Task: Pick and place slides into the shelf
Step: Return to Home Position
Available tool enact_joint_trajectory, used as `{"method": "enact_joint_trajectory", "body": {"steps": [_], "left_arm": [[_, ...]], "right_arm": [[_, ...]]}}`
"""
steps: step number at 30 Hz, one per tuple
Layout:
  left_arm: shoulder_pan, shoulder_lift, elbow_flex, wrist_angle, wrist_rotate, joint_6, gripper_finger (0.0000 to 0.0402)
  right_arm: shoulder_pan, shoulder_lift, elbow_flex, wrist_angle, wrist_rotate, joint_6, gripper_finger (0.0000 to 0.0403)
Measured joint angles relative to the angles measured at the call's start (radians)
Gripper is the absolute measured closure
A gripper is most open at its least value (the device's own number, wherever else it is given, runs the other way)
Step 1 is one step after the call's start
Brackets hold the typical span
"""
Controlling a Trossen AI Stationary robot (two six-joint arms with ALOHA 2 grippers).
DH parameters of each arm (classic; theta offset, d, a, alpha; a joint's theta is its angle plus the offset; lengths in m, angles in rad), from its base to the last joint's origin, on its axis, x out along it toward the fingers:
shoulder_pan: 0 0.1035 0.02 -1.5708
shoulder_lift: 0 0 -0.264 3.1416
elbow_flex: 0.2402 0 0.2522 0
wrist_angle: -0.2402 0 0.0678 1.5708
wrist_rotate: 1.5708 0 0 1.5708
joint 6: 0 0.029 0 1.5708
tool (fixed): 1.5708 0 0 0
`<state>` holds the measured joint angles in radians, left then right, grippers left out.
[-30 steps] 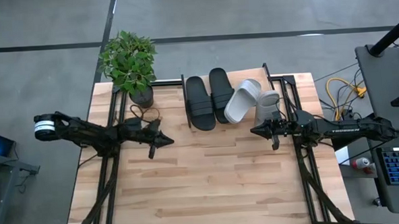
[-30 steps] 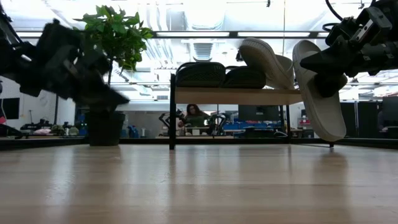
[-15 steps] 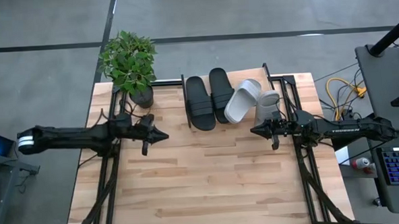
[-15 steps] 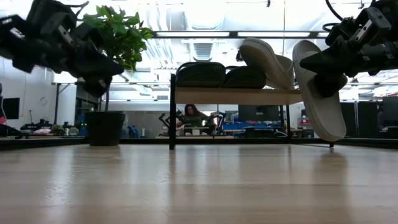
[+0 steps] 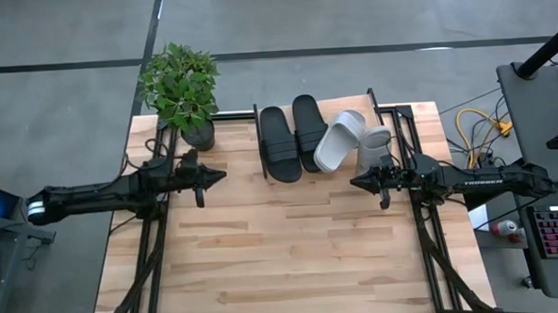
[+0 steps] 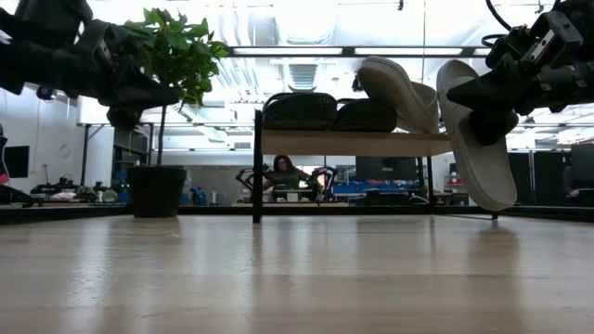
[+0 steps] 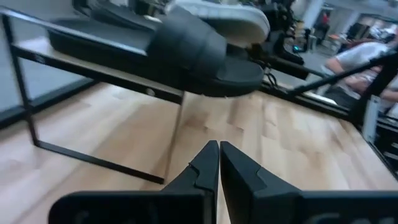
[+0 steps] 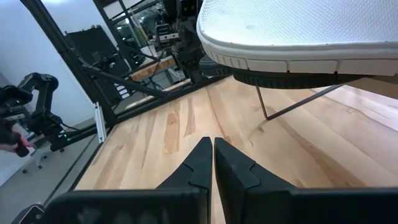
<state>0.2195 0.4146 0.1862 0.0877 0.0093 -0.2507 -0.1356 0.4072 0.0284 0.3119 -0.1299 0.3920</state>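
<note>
The low shelf [image 5: 324, 117], with its light plank top and thin black metal frame, stands at the far edge of the pale wooden desk [image 5: 293, 250]. The two black open-toed slide sandals [image 5: 292, 137] lie flat, side by side, on its left half. One pale grey-white slide [image 5: 339, 141] rests tilted against the right-hand black slide, heel raised. The other pale slide [image 5: 374, 147] is at the shelf's right end, and in the low view it hangs steeply, sole outward, off that end [image 6: 475, 134].

The right end effector [image 5: 358, 182], its fingers pressed together and holding nothing, hovers above the desk just in front of that hanging slide; its wrist view shows the slide's white textured sole [image 8: 298, 28] overhead. The left end effector [image 5: 218, 175] is likewise fully closed and empty, held above the desk left of the shelf, well apart from the black slides, its tips pointing towards them.

A green leafy potted plant [image 5: 182, 90] in a dark pot stands at the desk's far left corner, just beside the shelf's left end and behind the left arm. A seated person [image 6: 288, 172] shows in the room beyond, under the shelf top. Yellow cables [image 5: 476, 129] lie on the floor to the right.
</note>
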Motion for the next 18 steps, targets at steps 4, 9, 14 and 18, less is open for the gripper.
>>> {"method": "enact_joint_trajectory", "body": {"steps": [4, 9, 14, 18], "left_arm": [[-0.001, -0.050, -0.016, -0.001, -0.067, 0.022, 0.0402], [-0.001, -0.108, -0.057, -0.001, -0.076, 0.023, 0.0402], [-0.001, -0.169, -0.084, 0.001, -0.082, 0.029, 0.0402], [-0.001, -0.194, -0.087, 0.001, -0.100, 0.051, 0.0402]], "right_arm": [[0.000, 0.000, 0.000, 0.000, 0.000, 0.000, 0.0394], [0.000, 0.000, 0.000, 0.000, 0.000, 0.000, 0.0394], [0.000, 0.000, 0.000, 0.000, 0.000, 0.000, 0.0394], [0.000, 0.000, 0.000, 0.000, 0.000, 0.000, 0.0394]]}}
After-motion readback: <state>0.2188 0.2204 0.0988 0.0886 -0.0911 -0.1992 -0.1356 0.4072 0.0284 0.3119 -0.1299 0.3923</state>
